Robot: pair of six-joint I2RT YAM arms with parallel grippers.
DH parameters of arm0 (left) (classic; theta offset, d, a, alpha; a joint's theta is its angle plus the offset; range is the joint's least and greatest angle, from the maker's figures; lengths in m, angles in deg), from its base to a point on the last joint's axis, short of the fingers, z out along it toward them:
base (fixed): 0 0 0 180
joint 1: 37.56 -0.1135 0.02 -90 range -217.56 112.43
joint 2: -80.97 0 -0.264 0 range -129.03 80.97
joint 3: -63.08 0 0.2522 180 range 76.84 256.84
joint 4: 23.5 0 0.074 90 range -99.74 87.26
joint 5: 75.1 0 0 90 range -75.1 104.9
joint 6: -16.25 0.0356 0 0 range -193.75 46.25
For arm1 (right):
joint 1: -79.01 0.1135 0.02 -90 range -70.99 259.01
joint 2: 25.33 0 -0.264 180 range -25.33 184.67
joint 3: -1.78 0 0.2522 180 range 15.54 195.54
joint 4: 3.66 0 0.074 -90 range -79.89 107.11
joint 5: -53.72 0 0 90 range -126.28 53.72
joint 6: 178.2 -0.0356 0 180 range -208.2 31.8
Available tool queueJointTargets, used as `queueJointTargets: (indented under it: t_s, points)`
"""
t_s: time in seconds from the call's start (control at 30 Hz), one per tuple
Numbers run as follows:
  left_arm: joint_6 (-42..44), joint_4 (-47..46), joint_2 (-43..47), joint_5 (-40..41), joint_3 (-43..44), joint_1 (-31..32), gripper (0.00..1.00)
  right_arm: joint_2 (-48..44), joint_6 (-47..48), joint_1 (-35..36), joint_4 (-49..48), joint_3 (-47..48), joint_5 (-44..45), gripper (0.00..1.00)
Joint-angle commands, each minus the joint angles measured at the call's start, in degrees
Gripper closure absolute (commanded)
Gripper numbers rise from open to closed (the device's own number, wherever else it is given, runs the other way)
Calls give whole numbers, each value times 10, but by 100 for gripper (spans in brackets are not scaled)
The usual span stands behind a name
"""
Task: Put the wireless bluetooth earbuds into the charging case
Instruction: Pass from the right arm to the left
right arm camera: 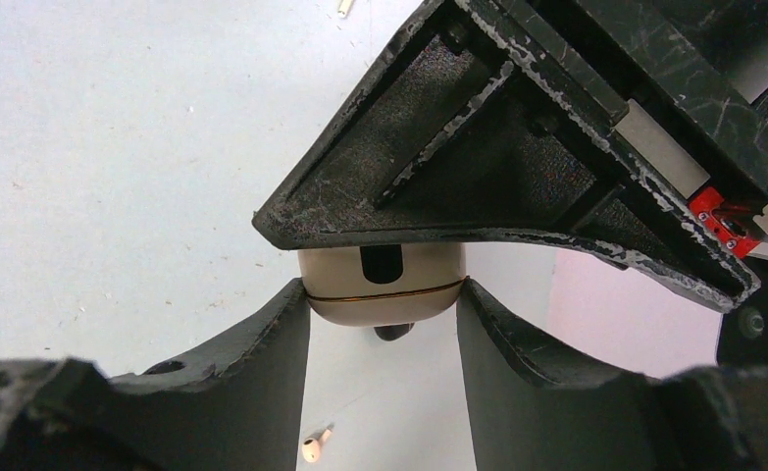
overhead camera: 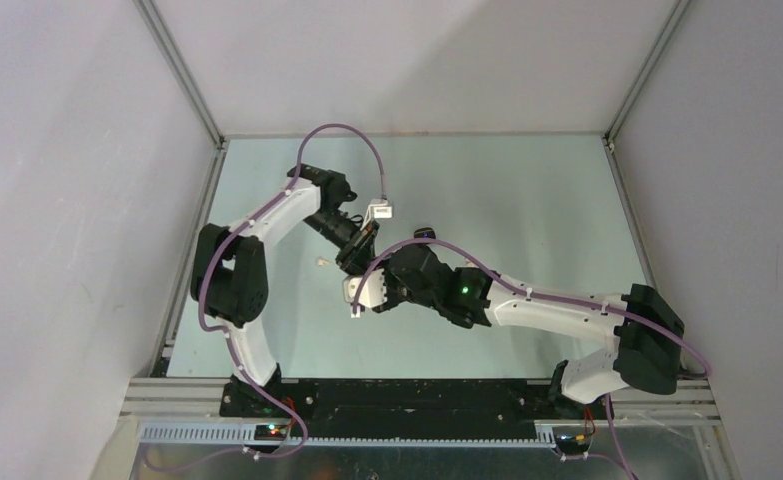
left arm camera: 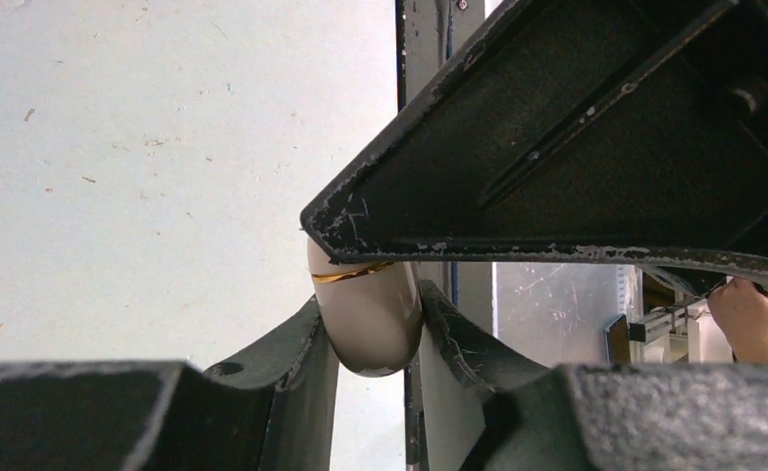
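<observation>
1. The table (overhead camera: pixel 527 200) is a pale, faintly green-tinted sheet, evenly lit, with soft shadows and no harsh glare.
2. Close up, the table top (left arm camera: pixel 115 147) looks off-white and carries small specks and fine scratches.
3. A plain grey-white back wall (overhead camera: pixel 417 60) closes the far side.
4. A left wall (overhead camera: pixel 67 200) and a right wall (overhead camera: pixel 737 150) of the same plain panel slope outward towards the camera.
5. Two metal posts (overhead camera: pixel 182 75) run along the back corners where the walls meet.
6. A black plate (overhead camera: pixel 417 395) spans the near edge of the table.
7. Just in front of it lies a slotted metal rail (overhead camera: pixel 407 432).
8. The left wrist view shows a scratched clear panel (left arm camera: pixel 556 304) beyond the table's edge.
</observation>
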Motion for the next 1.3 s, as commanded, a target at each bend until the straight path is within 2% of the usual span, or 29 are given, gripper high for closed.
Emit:
queueJointTargets:
  t_s: [0.0, 0.17, 0.23, 0.3, 0.37, 0.4, 0.47, 0.63, 0.73, 0.87, 1.03, 1.07, 1.13, 1.27]
  points:
    - [-2, 12, 4, -41, 1, 16, 70, -6, 3, 6, -2, 4, -10, 58]
    - [-2, 12, 3, -41, 2, 17, 79, -5, 3, 9, -2, 4, -9, 57]
    - [0, 12, 3, -40, 2, 18, 83, -3, 3, 11, -5, 4, -5, 53]
    - [4, 15, 3, -40, 2, 19, 88, -1, 2, 11, -8, 4, 0, 45]
    - [9, 18, 2, -40, 1, 20, 91, -1, -1, 10, -11, 4, 3, 29]
    - [11, 21, 3, -40, 1, 20, 93, -3, -3, 10, -12, 4, 4, 15]
    - [17, 25, 3, -39, 1, 20, 95, -10, -7, 7, -9, 4, 0, 2]
    - [23, 27, 13, -38, 2, 20, 97, -45, -34, -17, 25, 24, -37, 1]
    - [21, 24, 24, -32, 6, 20, 97, -65, -60, -40, 90, 52, -74, 1]
    - [-14, -6, 56, -15, 4, 15, 100, -103, -85, -89, 188, 103, -172, 1]
    - [-121, -133, 122, 42, -14, 0, 99, -158, -104, -137, 240, 122, -252, 1]
    - [-196, -147, 143, 51, -15, -4, 99, -169, -117, -152, 240, 122, -269, 1]
    - [-178, -180, 174, 81, -14, -7, 99, -180, -149, -182, 230, 125, -304, 0]
    - [-218, -257, 234, 116, -7, -11, 99, -176, -225, -252, 207, 150, -390, 0]
